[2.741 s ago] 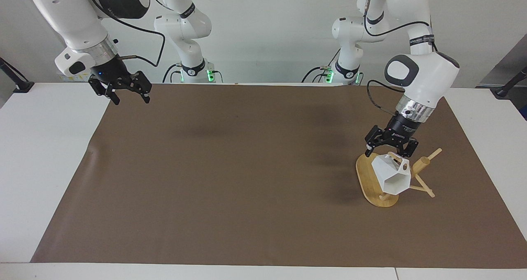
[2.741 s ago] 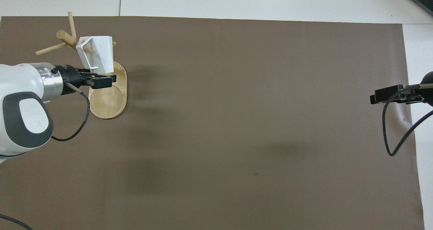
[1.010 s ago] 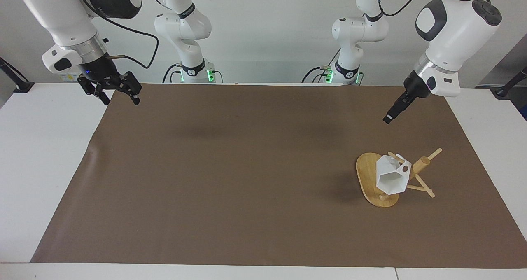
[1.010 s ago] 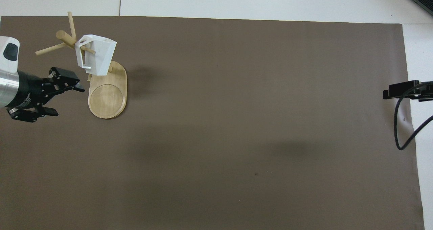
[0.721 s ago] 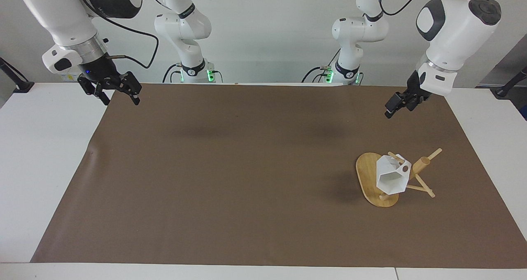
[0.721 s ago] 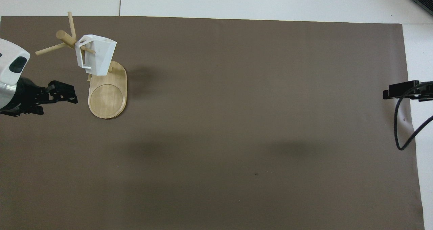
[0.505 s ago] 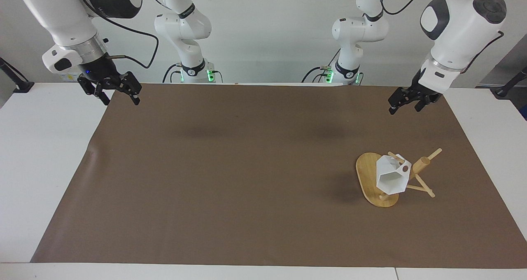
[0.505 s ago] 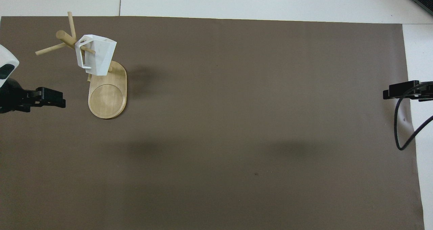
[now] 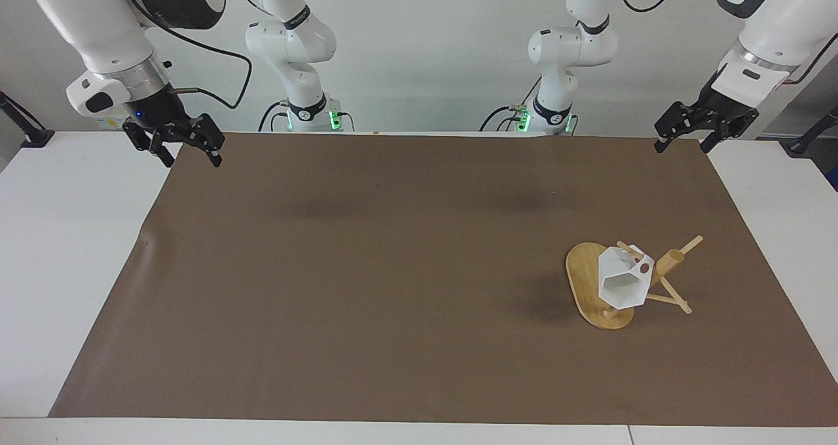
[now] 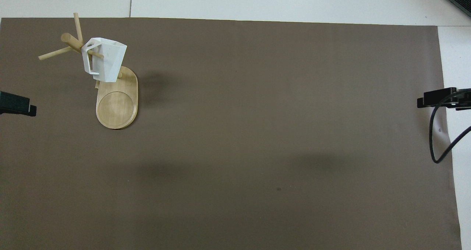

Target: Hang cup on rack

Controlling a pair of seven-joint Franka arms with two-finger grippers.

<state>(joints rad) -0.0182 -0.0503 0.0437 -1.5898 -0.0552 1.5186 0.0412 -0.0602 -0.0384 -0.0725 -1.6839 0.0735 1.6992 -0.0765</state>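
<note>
Across the facing view, the right tool (image 9: 190,145) is hanging with its fingers spread and nothing between them over the brown mat's (image 9: 366,268) corner at the right arm's end of the table (image 9: 59,249), its arm waiting. Toward the left arm's end, the cup (image 9: 622,283) is hanging by its handle on a peg of the rack (image 9: 586,281), tilted over the oval base and touching no tool, so the task is looking finished with nothing left but clearing away. The left tool (image 9: 699,128) is hovering parted and empty over the mat's corner by the robots, well apart from the rack. No brand, label or writing is showing readably anywhere.
</note>
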